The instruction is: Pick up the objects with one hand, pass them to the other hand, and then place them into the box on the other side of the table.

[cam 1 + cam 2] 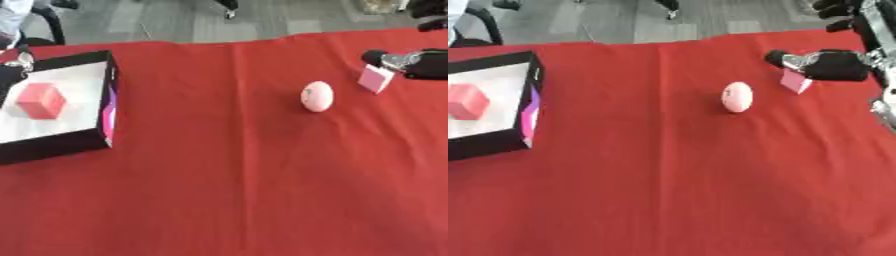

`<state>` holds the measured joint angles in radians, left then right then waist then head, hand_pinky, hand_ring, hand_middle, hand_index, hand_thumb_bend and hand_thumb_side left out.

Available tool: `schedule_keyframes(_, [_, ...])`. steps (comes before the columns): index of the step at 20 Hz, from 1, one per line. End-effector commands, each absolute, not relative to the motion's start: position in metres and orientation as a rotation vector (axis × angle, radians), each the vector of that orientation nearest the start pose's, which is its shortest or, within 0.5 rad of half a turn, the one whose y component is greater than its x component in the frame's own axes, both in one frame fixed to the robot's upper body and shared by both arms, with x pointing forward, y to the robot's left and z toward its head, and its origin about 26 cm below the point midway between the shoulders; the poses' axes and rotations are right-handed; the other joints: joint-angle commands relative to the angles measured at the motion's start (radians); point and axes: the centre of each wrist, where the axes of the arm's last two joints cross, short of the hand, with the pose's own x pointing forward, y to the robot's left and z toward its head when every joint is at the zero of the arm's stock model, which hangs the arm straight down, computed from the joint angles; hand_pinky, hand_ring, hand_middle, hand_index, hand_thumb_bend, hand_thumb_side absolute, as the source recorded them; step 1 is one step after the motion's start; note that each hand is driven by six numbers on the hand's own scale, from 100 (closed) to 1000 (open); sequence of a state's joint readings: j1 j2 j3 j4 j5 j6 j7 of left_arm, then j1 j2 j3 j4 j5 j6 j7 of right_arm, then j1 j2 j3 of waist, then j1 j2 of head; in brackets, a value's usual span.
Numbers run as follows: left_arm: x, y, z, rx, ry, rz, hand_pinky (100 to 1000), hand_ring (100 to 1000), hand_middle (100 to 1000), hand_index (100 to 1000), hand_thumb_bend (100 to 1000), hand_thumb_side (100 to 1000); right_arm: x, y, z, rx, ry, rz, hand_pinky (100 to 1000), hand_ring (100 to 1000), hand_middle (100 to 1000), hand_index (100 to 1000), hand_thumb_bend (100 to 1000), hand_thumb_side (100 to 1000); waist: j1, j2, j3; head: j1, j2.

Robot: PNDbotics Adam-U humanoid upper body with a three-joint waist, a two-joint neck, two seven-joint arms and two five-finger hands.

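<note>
On a red tablecloth (227,190), the robot's right hand (833,65) reaches in from the far right, its fingers open above a small pink block (794,81) (resting on the cloth). A pale round ball (317,96) lies nearby to its left. Across the table, a red cube (41,100) sits inside the black-walled box (52,145).
</note>
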<state>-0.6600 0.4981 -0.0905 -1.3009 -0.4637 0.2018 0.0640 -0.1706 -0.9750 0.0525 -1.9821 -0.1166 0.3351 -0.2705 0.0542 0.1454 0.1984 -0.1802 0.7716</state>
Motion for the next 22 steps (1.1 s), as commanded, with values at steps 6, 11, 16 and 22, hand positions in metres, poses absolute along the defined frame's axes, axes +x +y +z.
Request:
schedule_keyframes(6, [0.392, 0.278, 0.201, 0.777, -1.935, -0.583, 800, 775, 712, 784, 118, 637, 0.286, -0.363, 0.264, -0.904, -1.574, 0.665, 774, 817, 765, 826, 754, 191, -0.014, 0.009, 0.011, -0.072, -0.002])
schedule_keyframes(11, [0.376, 0.265, 0.212, 0.674, -1.974, -0.564, 802, 776, 713, 782, 113, 647, 0.293, -0.373, 0.275, -0.918, -1.477, 0.663, 782, 826, 773, 827, 746, 174, -0.010, 0.020, 0.021, -0.098, -0.020])
schedule_keyframes(16, [0.370, 0.264, 0.216, 0.580, -1.983, -0.534, 802, 776, 712, 780, 111, 652, 0.300, -0.388, 0.278, -0.924, -1.437, 0.657, 792, 839, 789, 829, 736, 162, -0.003, 0.033, 0.029, -0.112, -0.040])
schedule_keyframes(22, [0.366, 0.258, 0.222, 0.487, -2.015, -0.516, 802, 776, 713, 781, 109, 655, 0.306, -0.408, 0.279, -0.935, -1.391, 0.677, 807, 850, 807, 845, 728, 138, 0.009, 0.057, 0.045, -0.134, -0.065])
